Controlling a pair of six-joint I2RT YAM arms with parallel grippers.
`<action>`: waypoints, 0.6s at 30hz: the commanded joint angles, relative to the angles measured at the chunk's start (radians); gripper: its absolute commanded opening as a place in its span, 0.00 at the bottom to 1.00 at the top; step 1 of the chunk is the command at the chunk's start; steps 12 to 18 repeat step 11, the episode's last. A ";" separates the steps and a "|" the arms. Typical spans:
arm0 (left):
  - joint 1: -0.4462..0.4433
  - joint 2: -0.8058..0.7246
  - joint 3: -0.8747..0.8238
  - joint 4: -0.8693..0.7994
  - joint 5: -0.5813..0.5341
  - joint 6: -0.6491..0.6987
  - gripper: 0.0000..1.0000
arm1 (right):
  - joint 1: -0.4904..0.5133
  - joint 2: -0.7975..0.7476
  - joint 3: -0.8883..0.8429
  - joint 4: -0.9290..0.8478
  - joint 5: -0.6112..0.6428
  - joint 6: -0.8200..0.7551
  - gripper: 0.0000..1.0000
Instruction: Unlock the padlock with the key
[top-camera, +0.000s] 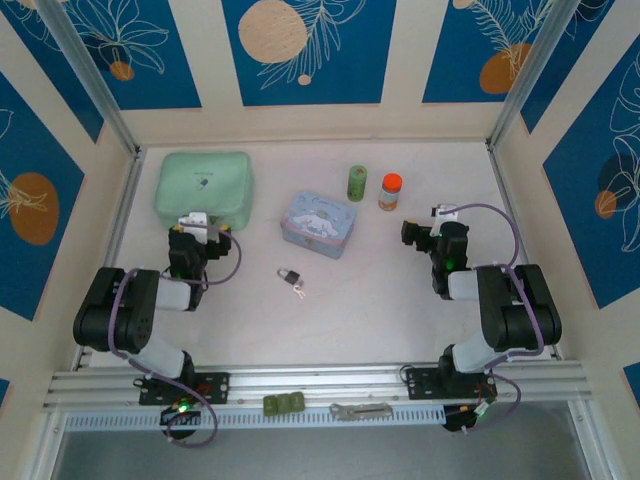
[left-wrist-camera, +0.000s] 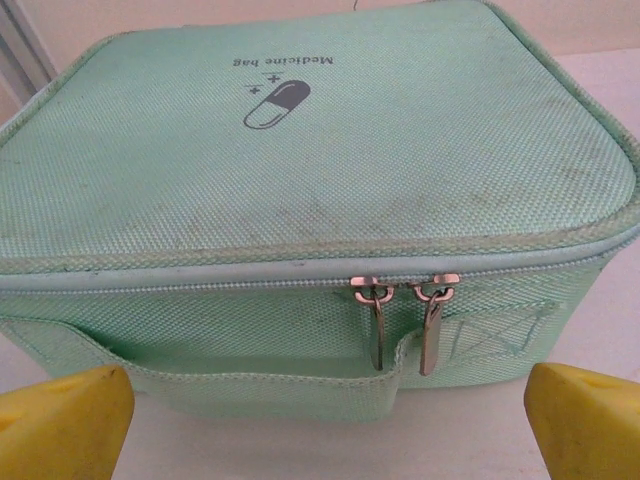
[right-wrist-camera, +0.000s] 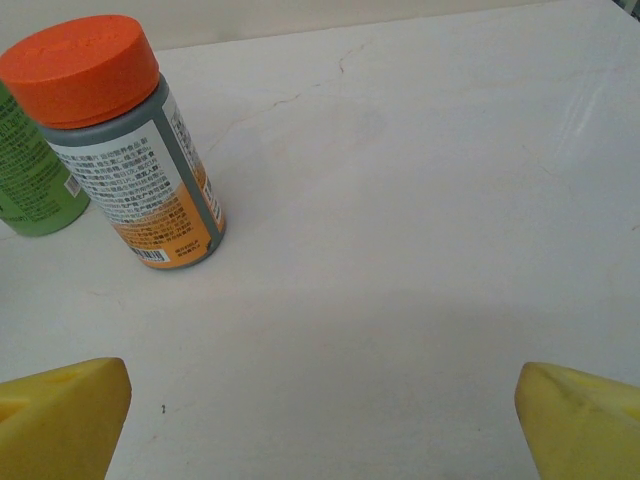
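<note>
padlock (top-camera: 287, 273) between arms, key (top-camera: 300, 290) just beside it; left gripper (left-wrist-camera: 320, 425) spread wide facing medicine bag (left-wrist-camera: 320, 150), right gripper (right-wrist-camera: 320, 425) spread wide near orange-capped bottle (right-wrist-camera: 130, 150)

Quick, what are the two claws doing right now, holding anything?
Left gripper: open, holding nothing.
Right gripper: open, holding nothing.

My left end effector (left-wrist-camera: 325, 425) has matt yellow pads (left-wrist-camera: 60, 420). The bag (left-wrist-camera: 320, 150) is matt woven cloth with shiny metal zip pulls (left-wrist-camera: 378, 325). The bottle (right-wrist-camera: 120, 150) has a matt plastic cap (right-wrist-camera: 80, 68) and glossy label (right-wrist-camera: 135, 195). The table (right-wrist-camera: 400, 250) is smooth, faintly scratched.
</note>
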 joint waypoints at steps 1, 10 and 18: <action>-0.001 0.007 0.014 -0.012 0.021 0.018 0.99 | 0.007 -0.001 0.004 0.040 0.001 -0.005 0.99; 0.001 0.006 0.027 -0.039 0.020 0.015 0.99 | 0.008 -0.002 0.004 0.038 0.003 -0.006 0.99; 0.001 0.007 0.027 -0.039 0.021 0.016 0.99 | 0.008 -0.001 0.005 0.038 0.003 -0.006 0.99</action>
